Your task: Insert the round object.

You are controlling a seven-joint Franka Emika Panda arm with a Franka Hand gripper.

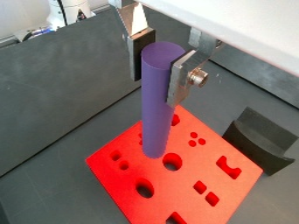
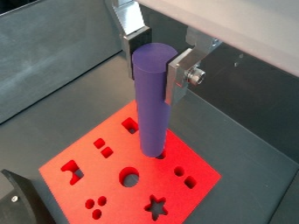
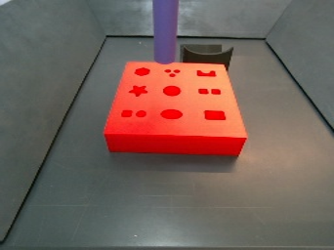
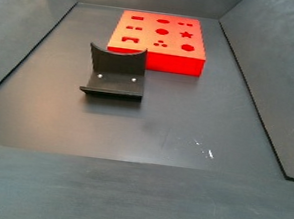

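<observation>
My gripper (image 1: pixel 162 61) is shut on the round object (image 1: pixel 156 105), a long purple cylinder that it holds upright near its top end; both show in both wrist views (image 2: pixel 160 59). The cylinder (image 2: pixel 149 105) hangs above the red block (image 1: pixel 128 171), a flat block with several shaped holes. Its lower end is near a round hole (image 1: pixel 173 162). In a side view only the cylinder's lower part (image 3: pixel 166 34) shows, above the block's far edge (image 3: pixel 170 66). The gripper is out of frame in both side views.
A dark grey curved block (image 4: pixel 114 72) stands on the floor beside the red block (image 4: pixel 159 37); it also shows in a wrist view (image 1: pixel 263 140) and a side view (image 3: pixel 206 54). Grey walls (image 3: pixel 78 78) close in the floor.
</observation>
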